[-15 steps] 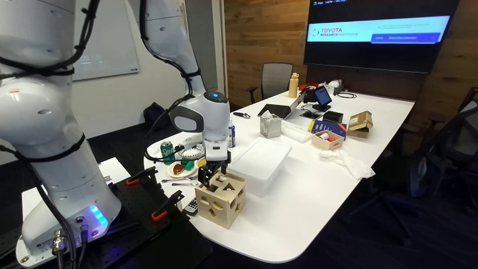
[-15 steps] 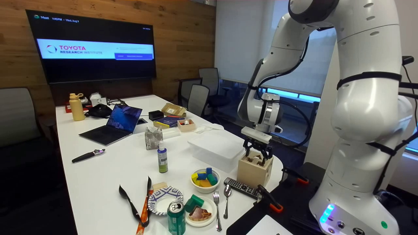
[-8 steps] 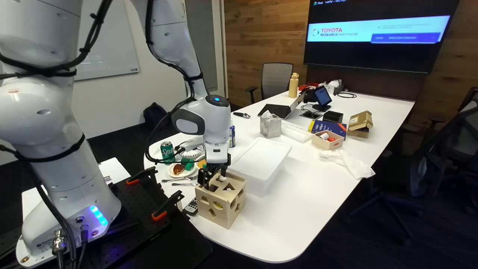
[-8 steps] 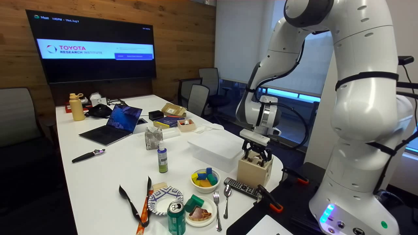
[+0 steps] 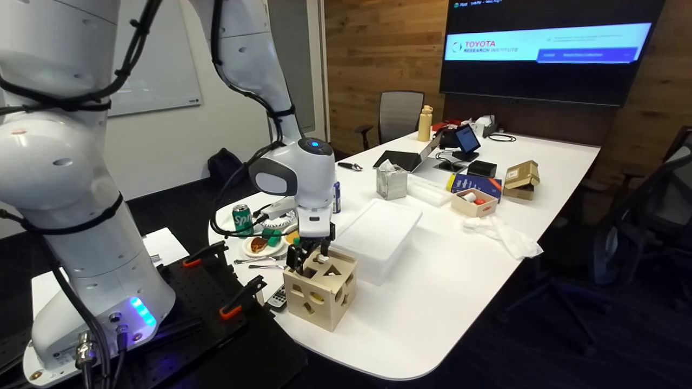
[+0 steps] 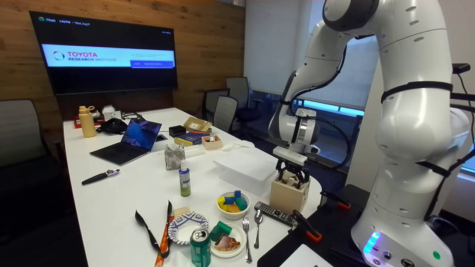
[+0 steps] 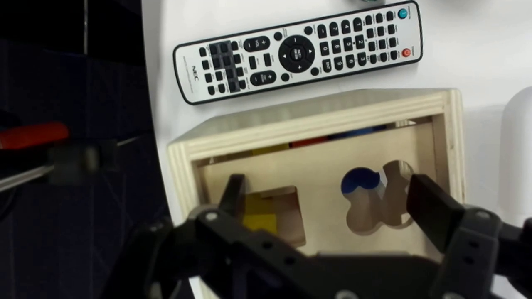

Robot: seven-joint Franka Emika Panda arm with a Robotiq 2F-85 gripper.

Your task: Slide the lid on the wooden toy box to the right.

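Observation:
The wooden toy box stands on the table's near end and shows in both exterior views. In the wrist view its rim frames the lid, a pale panel with a square hole and a flower-shaped hole. A narrow gap runs between the lid and the rim on the remote's side, with coloured blocks below. My gripper is open over the lid, one finger by the square hole, the other by the flower hole. I cannot tell whether the fingertips touch the lid. The gripper also shows in both exterior views.
A remote control lies close beside the box. A white lidded plastic box stands right behind it. A bowl of blocks, a spoon and a fork lie nearby. An orange-tipped clamp grips the table edge.
My gripper has come down slightly over the box, staying open. The wooden toy box has shifted very slightly since half a second ago.

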